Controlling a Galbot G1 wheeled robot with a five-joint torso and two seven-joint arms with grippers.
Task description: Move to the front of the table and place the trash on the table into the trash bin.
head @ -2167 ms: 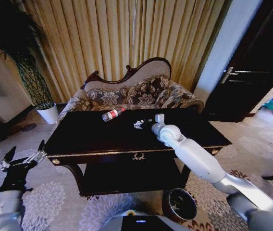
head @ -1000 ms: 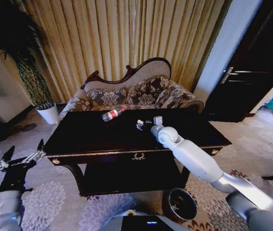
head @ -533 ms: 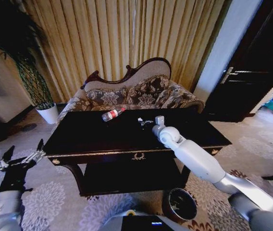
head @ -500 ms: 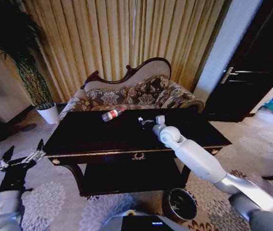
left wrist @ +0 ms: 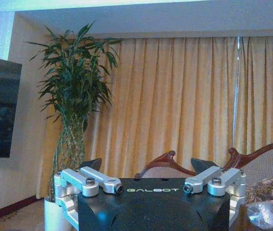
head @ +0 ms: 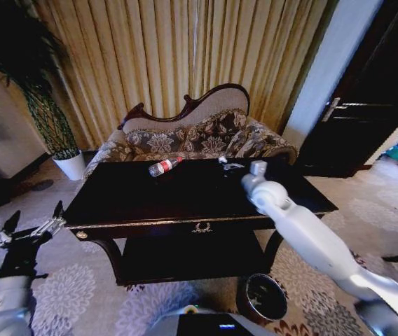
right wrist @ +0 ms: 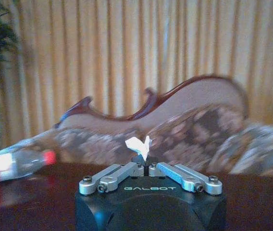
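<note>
Gold curtains (head: 185, 56) and one sofa (head: 199, 136) stand behind the one dark table (head: 185, 199). One trash bin (head: 265, 297) stands on the floor at its front right. The right gripper (right wrist: 143, 166), above the table's back edge, clamps one white paper scrap (right wrist: 138, 146). The left gripper (left wrist: 146, 166) hangs with fingers apart, left of the table. One bottle (head: 164, 166) lies on the tabletop.

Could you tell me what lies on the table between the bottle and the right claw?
In the head view, only bare dark tabletop lies between the bottle and the right claw, which is shut on a paper scrap.
</note>
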